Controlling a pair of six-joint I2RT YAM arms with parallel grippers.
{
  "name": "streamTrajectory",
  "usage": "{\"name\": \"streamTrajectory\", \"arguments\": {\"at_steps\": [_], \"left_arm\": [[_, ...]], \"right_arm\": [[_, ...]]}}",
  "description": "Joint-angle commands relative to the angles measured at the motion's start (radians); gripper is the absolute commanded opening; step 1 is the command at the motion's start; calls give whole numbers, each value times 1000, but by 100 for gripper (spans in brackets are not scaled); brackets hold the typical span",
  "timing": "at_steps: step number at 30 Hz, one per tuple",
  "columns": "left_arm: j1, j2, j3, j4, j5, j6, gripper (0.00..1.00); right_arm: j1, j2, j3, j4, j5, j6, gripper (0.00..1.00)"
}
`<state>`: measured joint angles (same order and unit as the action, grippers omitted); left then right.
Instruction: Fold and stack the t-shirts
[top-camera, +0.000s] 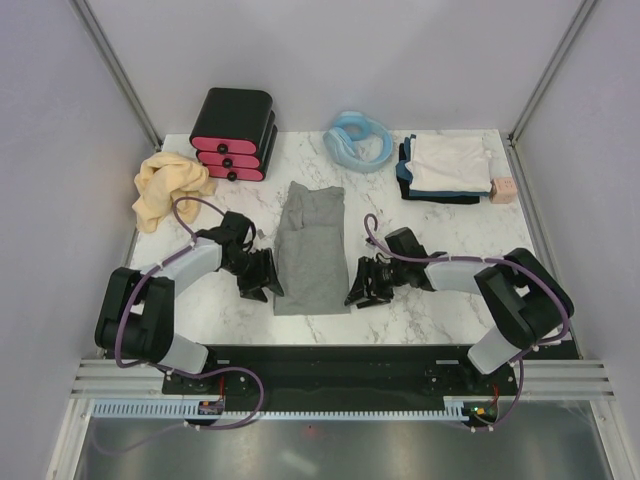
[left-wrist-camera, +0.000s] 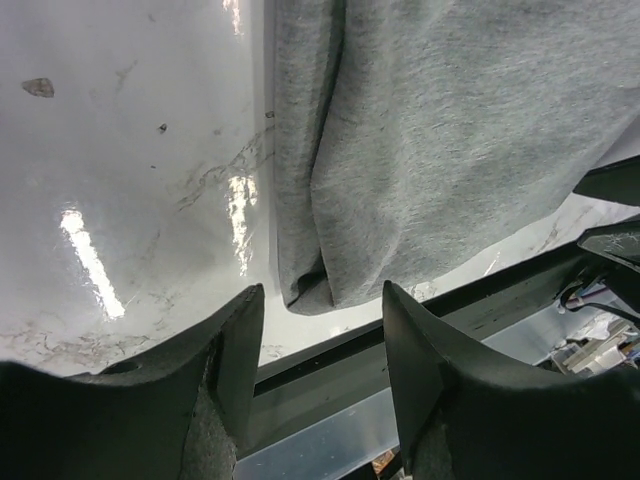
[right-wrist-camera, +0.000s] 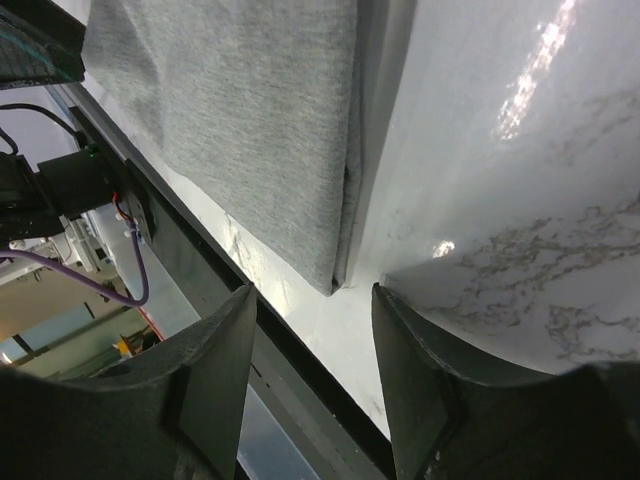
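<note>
**Counter** (top-camera: 440, 280): white marble, walled on three sides.

**Grey t-shirt** (top-camera: 312, 250): lies flat at the middle of the counter, folded into a long strip running from near to far. Its near end stops just short of the counter's near edge. The left wrist view shows its near left corner (left-wrist-camera: 450, 150), with a folded seam running along that side. The right wrist view shows its near right corner (right-wrist-camera: 250, 120).

**Left pincer** (top-camera: 262, 283): low at the shirt's near left edge. Fingers spread with nothing between them, the cloth corner just ahead (left-wrist-camera: 322, 300).

**Right pincer** (top-camera: 362, 285): low at the shirt's near right edge. Fingers spread and empty, the cloth corner just ahead (right-wrist-camera: 313, 295).

**Tan-yellow t-shirt** (top-camera: 170, 188): crumpled in a heap at the far left.

**Whitish t-shirt** (top-camera: 450, 162): folded, on top of dark t-shirts (top-camera: 405, 170), stacked at the far right.

**Black box with pink drawers** (top-camera: 235, 135): far left, behind the tan-yellow heap.

**Light-blue hose** (top-camera: 358, 140): coiled at the far middle.

**Pink block** (top-camera: 502, 190): small, just beside the stack's right side.
</note>
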<state>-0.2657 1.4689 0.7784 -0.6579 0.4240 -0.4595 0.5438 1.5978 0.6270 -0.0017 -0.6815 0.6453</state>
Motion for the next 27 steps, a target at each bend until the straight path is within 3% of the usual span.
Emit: {"name": "streamTrajectory", "arguments": {"at_steps": [1,27], "left_arm": [[5,20,-13,35,68,-13,58],[2,255,15,-16,-7,-8,57]], "right_arm": [[13,31,-10,118,-16,17,58],[77,158,-13,69,71,-1,56]]}}
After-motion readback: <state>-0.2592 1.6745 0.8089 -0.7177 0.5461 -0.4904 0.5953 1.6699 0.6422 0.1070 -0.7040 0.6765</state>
